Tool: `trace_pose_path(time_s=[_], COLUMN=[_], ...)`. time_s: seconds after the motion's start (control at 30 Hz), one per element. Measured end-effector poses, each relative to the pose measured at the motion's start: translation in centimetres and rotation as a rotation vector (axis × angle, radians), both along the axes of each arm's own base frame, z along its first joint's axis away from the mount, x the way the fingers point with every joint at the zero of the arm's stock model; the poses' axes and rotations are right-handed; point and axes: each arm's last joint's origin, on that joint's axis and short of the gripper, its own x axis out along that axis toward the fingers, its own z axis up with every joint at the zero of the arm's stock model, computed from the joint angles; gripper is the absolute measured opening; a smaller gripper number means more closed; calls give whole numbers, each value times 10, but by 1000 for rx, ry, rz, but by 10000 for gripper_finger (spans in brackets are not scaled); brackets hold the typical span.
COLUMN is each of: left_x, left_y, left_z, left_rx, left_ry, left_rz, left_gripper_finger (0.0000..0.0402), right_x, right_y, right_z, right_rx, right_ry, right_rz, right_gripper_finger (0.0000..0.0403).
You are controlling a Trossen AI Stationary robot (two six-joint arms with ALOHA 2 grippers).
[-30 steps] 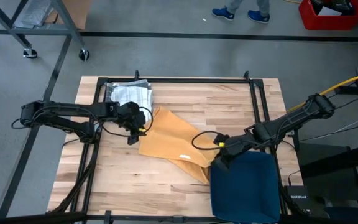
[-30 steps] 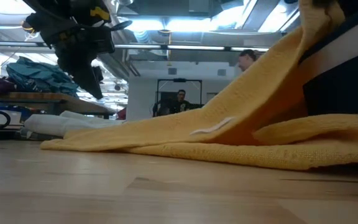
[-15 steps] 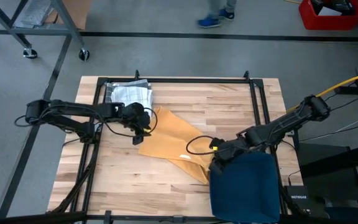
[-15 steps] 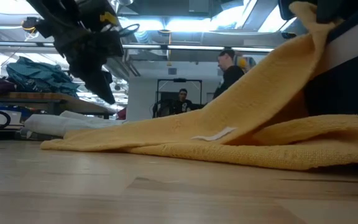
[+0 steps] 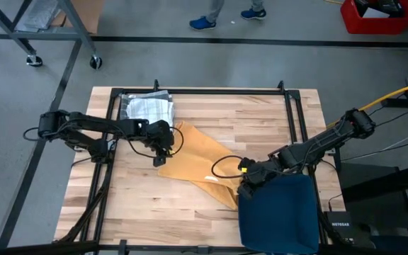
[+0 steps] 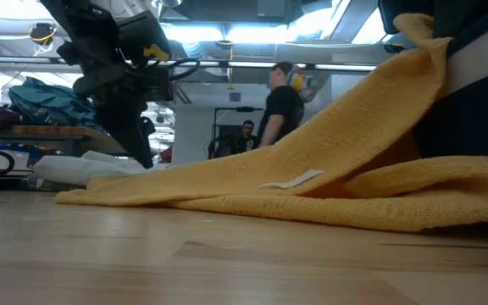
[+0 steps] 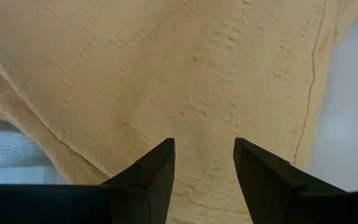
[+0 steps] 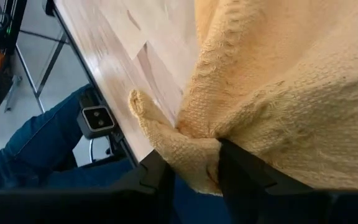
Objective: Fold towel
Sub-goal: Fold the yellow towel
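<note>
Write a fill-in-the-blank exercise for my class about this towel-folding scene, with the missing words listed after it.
1. The towel being folded is ____ in colour.
2. The right hand is shut on a bunched ____ of that towel.
3. The left hand hovers over the towel with its fingers ____.
4. Beside the towel, at the table's front right, stands a dark ____ bin.

Missing words: yellow; corner; open; blue

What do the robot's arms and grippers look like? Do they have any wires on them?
Both arms are dark and thin, built from jointed tube-like sections. The left gripper and the right gripper each have two dark, wedge-shaped fingers. Black cables loop loosely beside each wrist, and there is a small yellow mark near each gripper. A yellow cable runs toward the right arm's base.
</note>
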Motion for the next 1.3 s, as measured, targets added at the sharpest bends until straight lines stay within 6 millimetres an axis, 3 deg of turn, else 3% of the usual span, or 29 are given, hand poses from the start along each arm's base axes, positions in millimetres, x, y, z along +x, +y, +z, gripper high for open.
trace_pose_path(time_s=[0.53, 1.1, 1.3], left_x=[11, 11, 11], left_y=[2, 2, 2], left_z=[7, 7, 7], left_rx=[24, 23, 23], left_ry=[-137, -135, -134], left_rz=[1, 1, 1], left_gripper_finger=[155, 155, 155], right_x=[3, 7, 10], right_y=[0, 5, 6], right_z=[1, -9, -8], right_rx=[8, 130, 99], right_ry=[-24, 105, 32], right_rz=[-46, -72, -39], right_gripper_finger=[115, 115, 115])
